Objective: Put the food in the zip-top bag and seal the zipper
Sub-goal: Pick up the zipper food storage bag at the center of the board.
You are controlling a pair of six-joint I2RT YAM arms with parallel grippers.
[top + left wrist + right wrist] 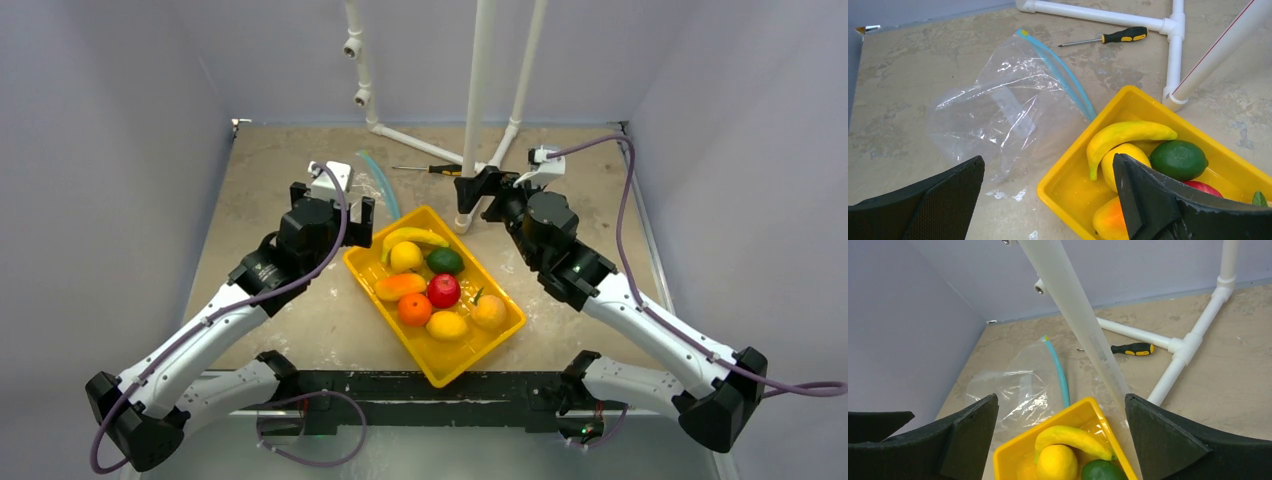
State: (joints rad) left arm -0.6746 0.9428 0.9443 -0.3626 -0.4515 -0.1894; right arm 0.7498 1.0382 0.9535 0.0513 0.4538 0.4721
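Nothing is packed yet: all the food [432, 288] sits in the yellow tray [452, 358] at frame centre, and the zip-top bag [998, 110] lies flat and empty at upper left (zipper [1063, 80] toward the tray). Left gripper [1048, 160] and right gripper [1060, 400] gape wide, holding nothing.

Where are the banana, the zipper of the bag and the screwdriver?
banana [1128, 134]: left wrist view, middle of its curved body.
zipper [1063, 75]: left wrist view, midway along the teal strip.
screwdriver [1125, 35]: left wrist view, on its black-and-yellow handle.

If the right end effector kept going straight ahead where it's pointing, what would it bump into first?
Probably the slanted white pipe; it passes very close, and depth is unclear.
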